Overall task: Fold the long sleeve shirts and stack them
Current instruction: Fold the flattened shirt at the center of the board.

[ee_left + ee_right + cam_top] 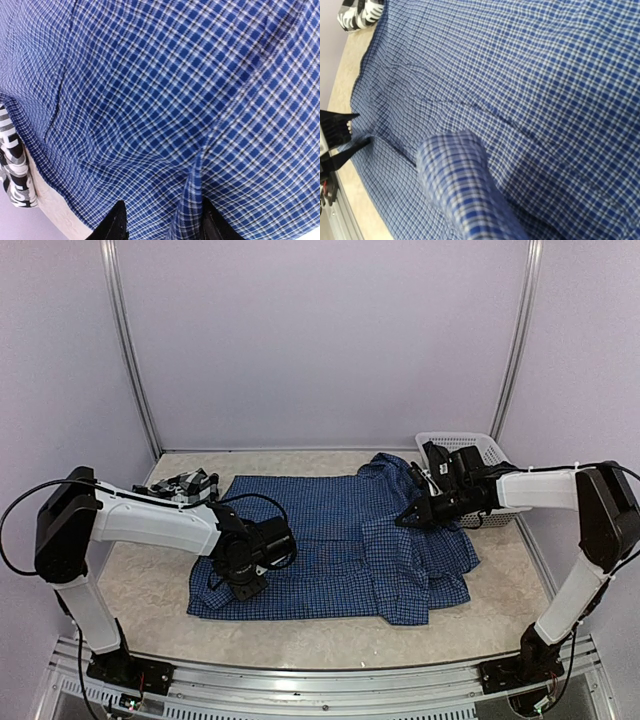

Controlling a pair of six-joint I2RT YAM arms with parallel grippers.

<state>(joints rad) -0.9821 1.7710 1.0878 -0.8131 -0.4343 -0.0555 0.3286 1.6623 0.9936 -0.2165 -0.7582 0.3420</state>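
The blue check shirt (345,540) lies spread across the middle of the table. My left gripper (268,543) is down on its left part. In the left wrist view my left gripper (164,227) has its jaws partly apart, with a raised ridge of blue cloth (192,200) caught between them. My right gripper (414,515) is at the shirt's right side, shut on a lifted fold. That fold (455,180) drapes over its fingers and hides them in the right wrist view. The black-and-white plaid shirt (185,483) lies bunched at the back left, beside the blue one.
A white plastic basket (470,448) stands at the back right, just behind my right arm. The plaid shirt also shows in the left wrist view (15,175) and the right wrist view (360,12). Walls enclose the table on three sides.
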